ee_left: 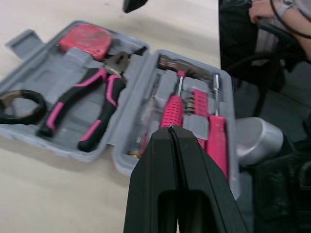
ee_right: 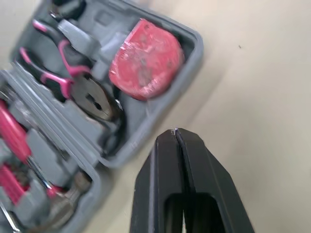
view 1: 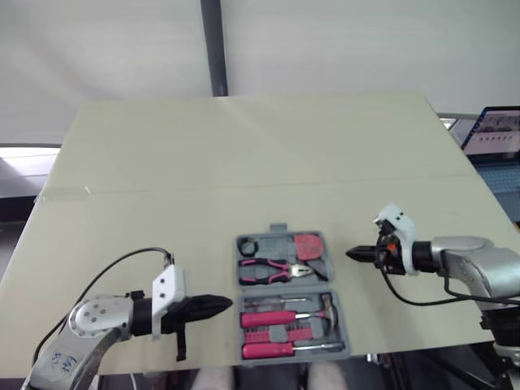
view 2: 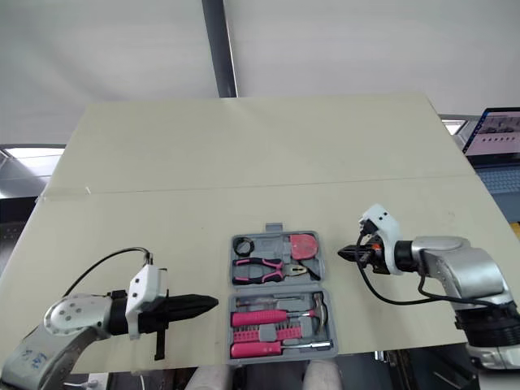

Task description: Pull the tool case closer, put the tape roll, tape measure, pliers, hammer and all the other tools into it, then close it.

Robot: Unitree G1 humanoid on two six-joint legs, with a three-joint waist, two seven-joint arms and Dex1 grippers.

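The grey case (view 1: 278, 230) lies open near the worktop's (view 1: 244, 154) front edge. Its far half holds a black tape roll (view 1: 248, 245), pink-handled pliers (view 1: 272, 270) and a red tape measure (view 1: 308, 244). The near half holds a hammer (view 1: 280, 317) and a pink screwdriver (view 1: 268, 350). The left tool (view 1: 226, 302) and right tool (view 1: 351, 254) flank the case, each pinched together and empty.

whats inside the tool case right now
The open tool case holds the tape roll, tape measure and pliers in its far half, the hammer, a pink screwdriver and bits in its near half. The slots beneath the tools are covered.
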